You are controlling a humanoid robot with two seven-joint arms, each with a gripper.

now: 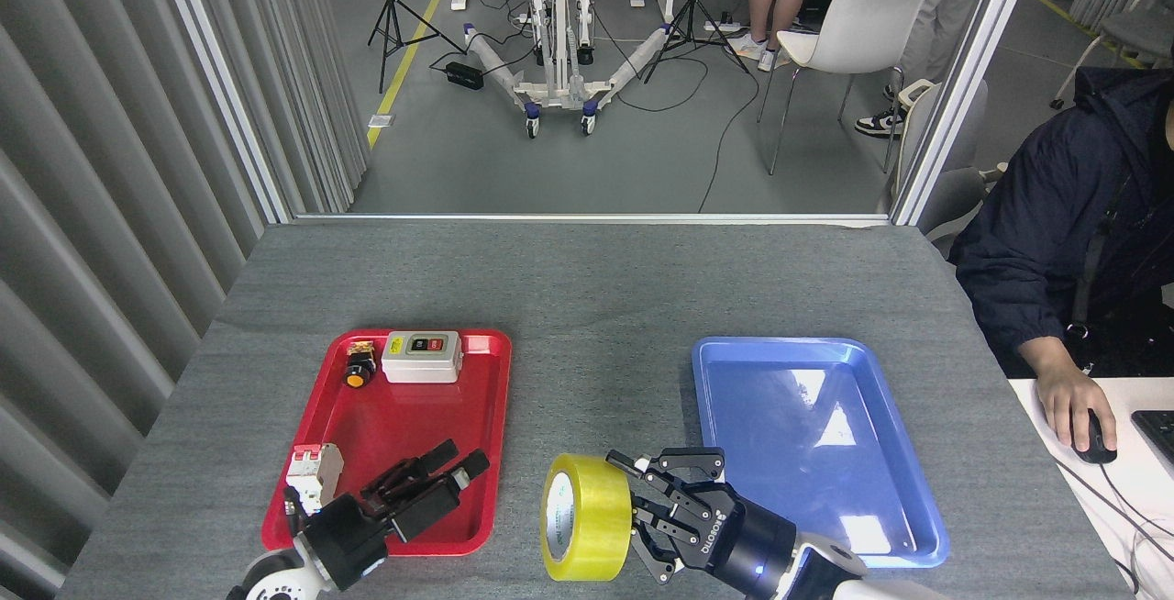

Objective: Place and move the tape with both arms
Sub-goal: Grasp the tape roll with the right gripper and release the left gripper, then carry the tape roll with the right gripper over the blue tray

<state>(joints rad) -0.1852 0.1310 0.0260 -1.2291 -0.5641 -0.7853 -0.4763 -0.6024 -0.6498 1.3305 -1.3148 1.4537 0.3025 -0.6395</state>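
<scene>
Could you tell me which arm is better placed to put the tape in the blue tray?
Right. Its hand grips the tape beside the blue tray; the left hand is over the red tray, apart from it.

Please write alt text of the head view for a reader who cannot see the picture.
The right gripper holds an upright roll of yellow tape between a red tray and an empty blue tray on a grey table. The left gripper is open over the red tray, apart from the tape.
</scene>
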